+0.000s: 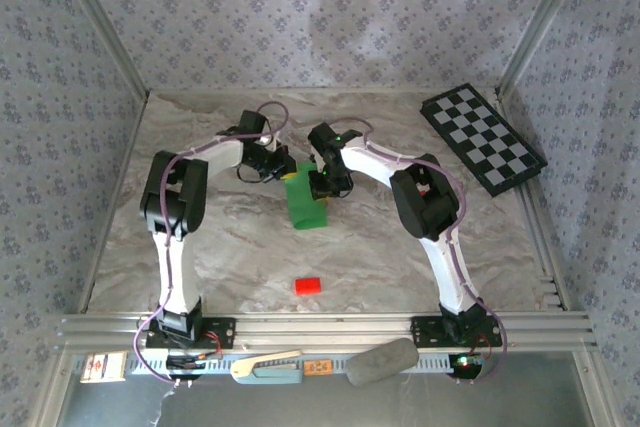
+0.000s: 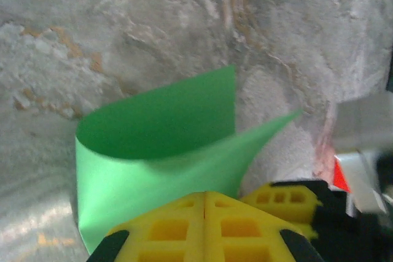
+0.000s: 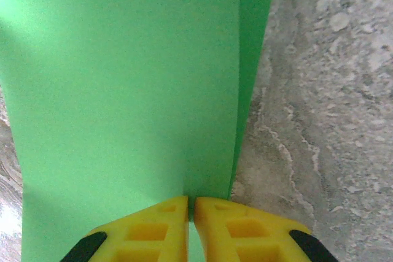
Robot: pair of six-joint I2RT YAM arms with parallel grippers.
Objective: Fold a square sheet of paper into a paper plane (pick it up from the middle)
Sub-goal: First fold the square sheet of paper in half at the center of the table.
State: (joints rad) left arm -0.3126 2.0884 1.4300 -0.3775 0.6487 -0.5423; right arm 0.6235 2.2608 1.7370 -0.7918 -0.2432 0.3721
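The square sheet of paper [image 1: 306, 205] does not lie flat. It is resting on the table under the two grippers, on the far side of the small red block [image 1: 308, 285] and well apart from it, with its near end curled over at the table [image 1: 230, 257]. The left gripper [image 2: 204, 196] has its yellow fingers pressed together on one edge of the sheet, and from there the paper bends away in an open loop, one corner pointing out to the side. The right gripper [image 3: 191, 200] presses the paper down on the table, just beside the left one (under its fingers I see what looks like two layers, one edge lying a little past the other). I judge that the step in hand is the first centre fold, and that the loop is not yet a real crease. To do it well, the free edges should meet exactly before any pressing; since they seem slightly offset, a small correction first is wise. The left grip and the right gripper's press should be firm but with only light tension between them, because such thin paper can slip or tear if the arms pull apart. Then the fold could be laid down on the bare table beyond the red block, not on it, and flattened from the pinched end outward.
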